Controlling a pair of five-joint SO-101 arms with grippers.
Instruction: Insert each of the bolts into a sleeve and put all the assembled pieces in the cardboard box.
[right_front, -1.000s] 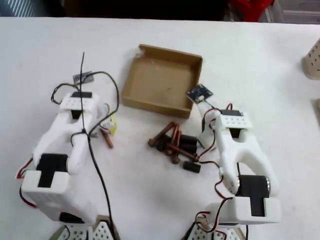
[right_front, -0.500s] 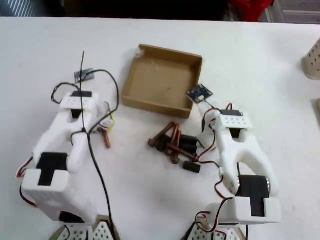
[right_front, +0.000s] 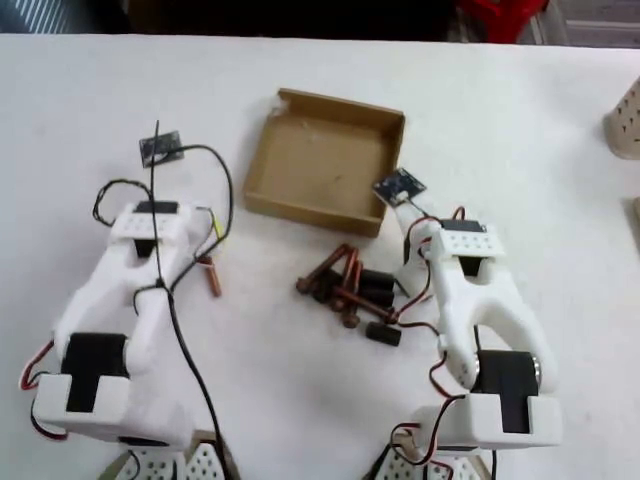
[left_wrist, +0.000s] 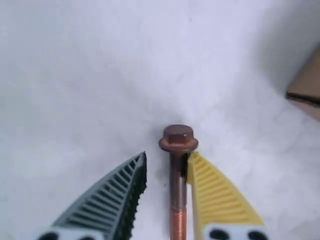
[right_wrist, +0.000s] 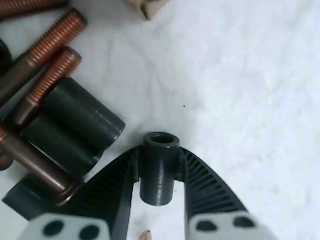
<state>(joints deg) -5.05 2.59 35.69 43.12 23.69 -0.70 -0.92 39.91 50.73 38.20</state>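
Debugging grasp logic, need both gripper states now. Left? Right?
Left gripper: open, copper-coloured metal hex bolt between its fingers, grey finger clear of it.
Right gripper: closed on black cylindrical sleeve.

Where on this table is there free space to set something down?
The table is bare between the lone bolt and the pile of bolts and sleeves. It is crowded where pile, cardboard box and right gripper meet.

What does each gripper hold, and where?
Right gripper: black cylindrical sleeve, clamped midway. Left gripper: nothing; open astride a copper-coloured hex-head bolt.
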